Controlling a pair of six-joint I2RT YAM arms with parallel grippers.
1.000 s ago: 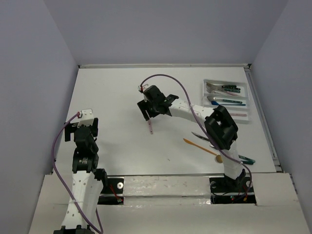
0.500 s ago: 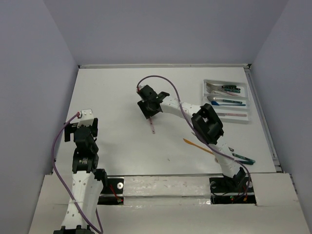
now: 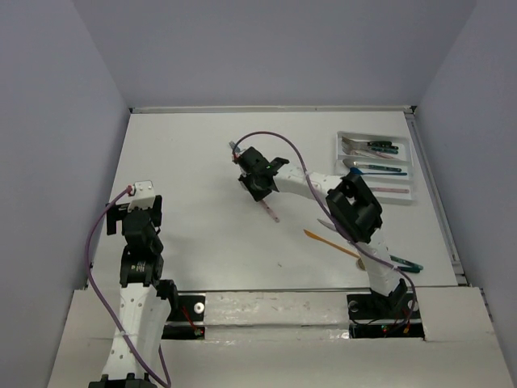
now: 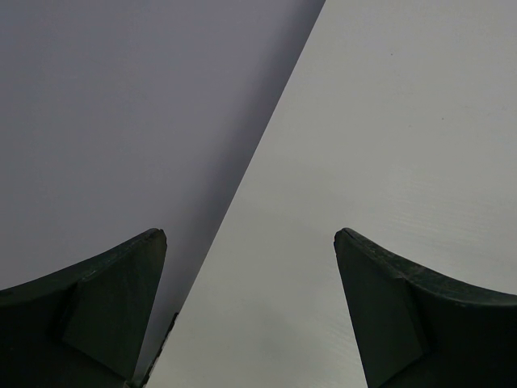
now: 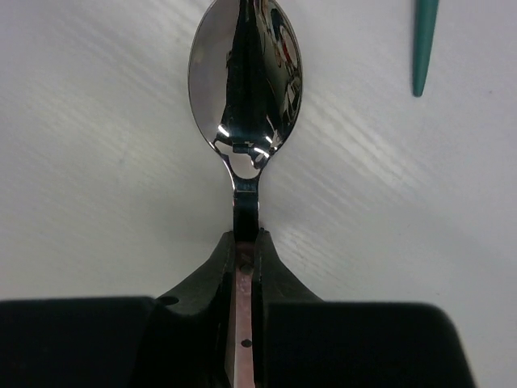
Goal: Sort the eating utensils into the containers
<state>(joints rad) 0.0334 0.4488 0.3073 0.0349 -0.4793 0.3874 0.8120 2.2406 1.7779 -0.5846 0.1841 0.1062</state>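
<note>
We see the right claw (image 5: 245,242) pressed tight on the pink spoon (image 5: 245,73), pinching it just behind the neck. The bowl juts ahead of the fingers, and the spoon sits well left of the tray (image 3: 338,149), apart from it. The left claw (image 4: 250,242) is far left of the tray, spread wide with nothing between its fingers. We judge slip to be the main risk: the grip is narrow and close to the neck, so the long handle could pivot on the way to the tray. A turned spoon might then land across a divider or on utensils already lying in the compartments. A low pass could also nudge the orange utensil (image 3: 331,242) lying nearer the arm bases than the tray, or the teal handle (image 5: 422,44) just beside the bowl. We can read no brand, label or writing anywhere.
</note>
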